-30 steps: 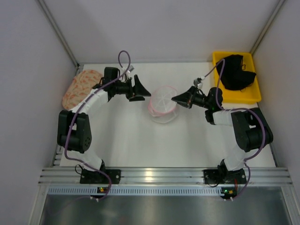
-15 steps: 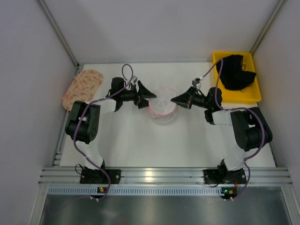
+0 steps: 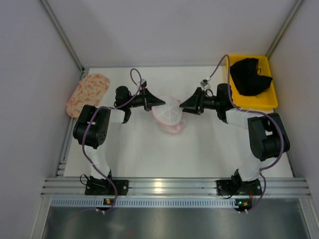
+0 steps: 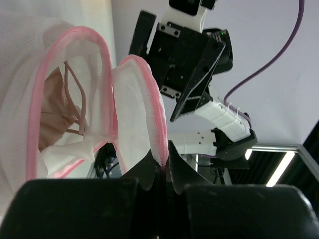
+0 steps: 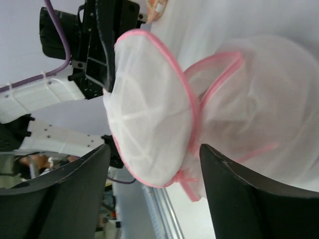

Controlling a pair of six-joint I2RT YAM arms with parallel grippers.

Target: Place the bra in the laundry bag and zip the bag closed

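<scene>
1. The white table (image 3: 134, 149) carries everything, with the two arms reaching in towards its middle
2. The yellow bin (image 3: 251, 102) sits at the far right corner and holds only the black garment (image 3: 250, 75); it looks to have no part in this job
3. A peach patterned fabric piece (image 3: 87, 93) lies flat at the far left edge, well apart from the work
4. The laundry bag (image 3: 171, 113) is mid-table between the grippers, tipped up on edge with its round flap hanging open and the pink zip rim gaping
5. The bra (image 4: 52, 117) is already inside the mesh, its thin straps showing through the opening, so I'd say the loading is done and the zipping is all that is left
6. The left gripper (image 4: 163, 167) is pinched tight on the pink zip rim of the flap
7. The right gripper (image 3: 183, 105) stands with jaws spread just beside the bag, holding nothing
</scene>
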